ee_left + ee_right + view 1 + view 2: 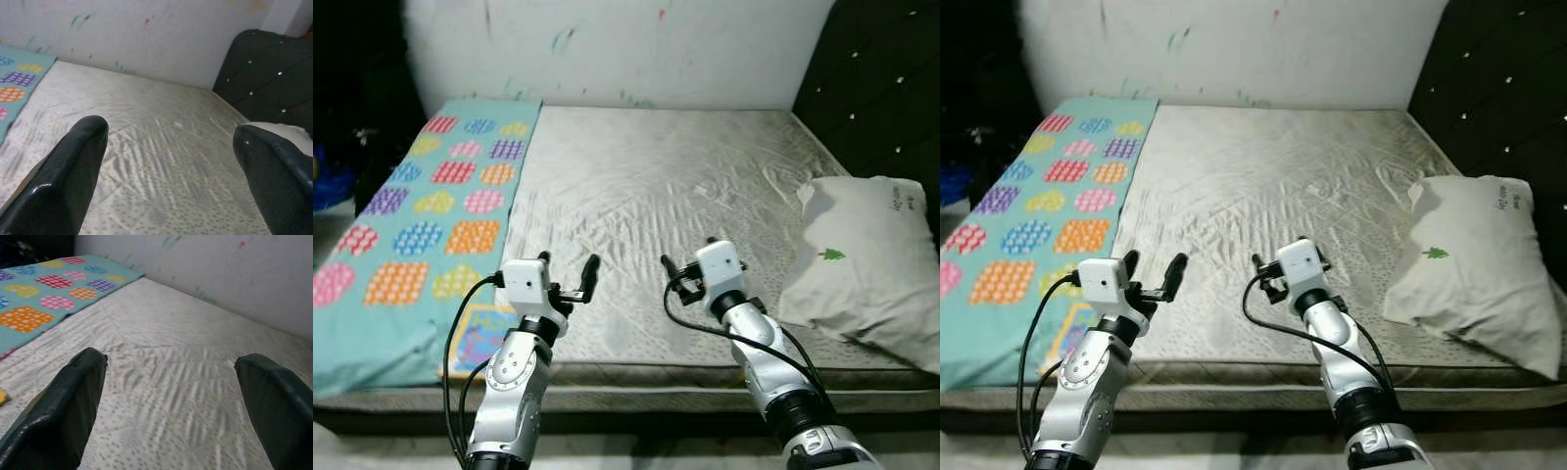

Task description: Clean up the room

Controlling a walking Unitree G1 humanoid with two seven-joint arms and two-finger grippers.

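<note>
The pillow [862, 259] lies on the bed's right side, against the dark padded headboard [881, 88], its long axis running along the headboard toward the bed's near edge and tilted a little. It looks soft, light and floppy; a pinch on a corner or along a seam should hold better than a grip on the puffy middle, which would likely slump.

The patterned blanket [421, 215] covers the bed's left strip, long axis running from the near edge to the far wall; it is limp cloth, best taken at an edge or corner. A small picture book [484, 338] lies by its near corner.

The grey mattress [656, 186] between them is wrinkled.

Over its near edge hover the left gripper [570, 274] and right gripper [690, 257], jaws wide apart, holding nothing.
</note>
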